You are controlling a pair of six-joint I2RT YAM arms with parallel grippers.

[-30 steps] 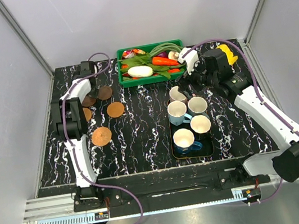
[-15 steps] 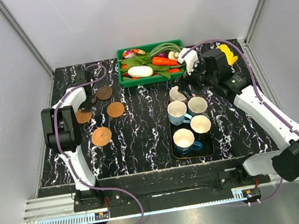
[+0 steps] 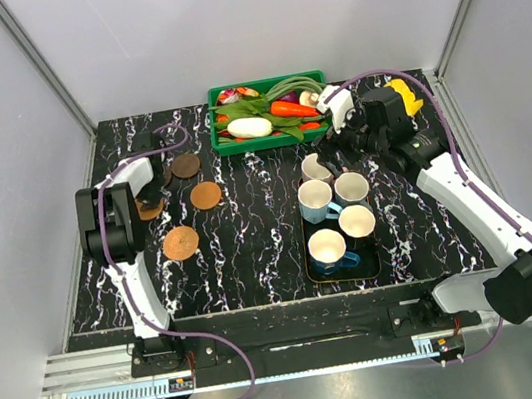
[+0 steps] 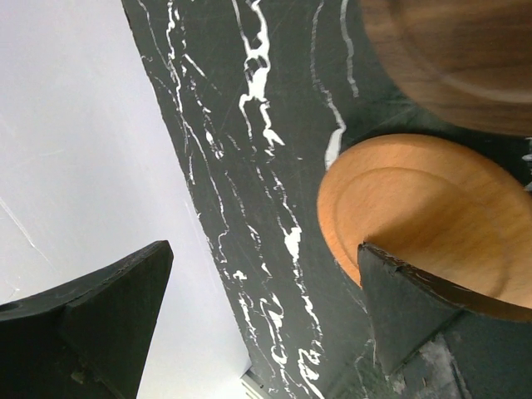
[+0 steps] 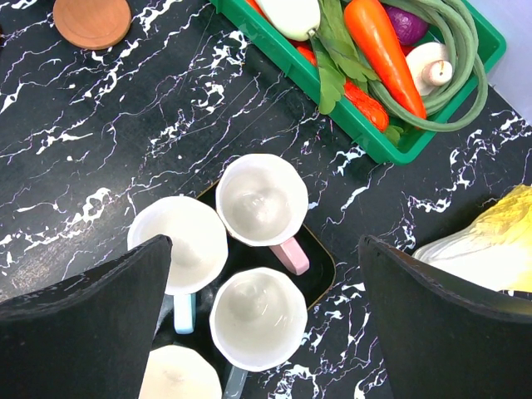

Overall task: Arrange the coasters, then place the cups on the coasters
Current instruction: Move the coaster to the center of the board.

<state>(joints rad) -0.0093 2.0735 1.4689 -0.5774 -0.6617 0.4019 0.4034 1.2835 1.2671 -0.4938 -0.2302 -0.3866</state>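
Several round wooden coasters lie at the table's left: a dark one (image 3: 186, 165), an orange-brown one (image 3: 206, 195), one nearer (image 3: 180, 242), and one (image 3: 149, 211) partly under my left arm. My left gripper (image 3: 155, 185) hangs open low over that spot. In its wrist view an orange coaster (image 4: 407, 208) lies by the right finger (image 4: 440, 324) and a darker coaster (image 4: 457, 58) beyond it. Several cups (image 3: 316, 198) stand in the black tray (image 3: 373, 266). My right gripper (image 3: 337, 151) is open above them, over a pink-handled cup (image 5: 262, 199) and a grey-handled cup (image 5: 258, 320).
A green crate of vegetables (image 3: 268, 115) stands at the back centre. A pale yellow cabbage (image 5: 490, 237) lies by the right arm at the back right. The left wall (image 4: 75, 125) runs close beside the left gripper.
My left arm has swung back from the far left corner and come over the leftmost coasters, its elbow moving outwards. The right arm has hardly moved. Both grippers stayed open.
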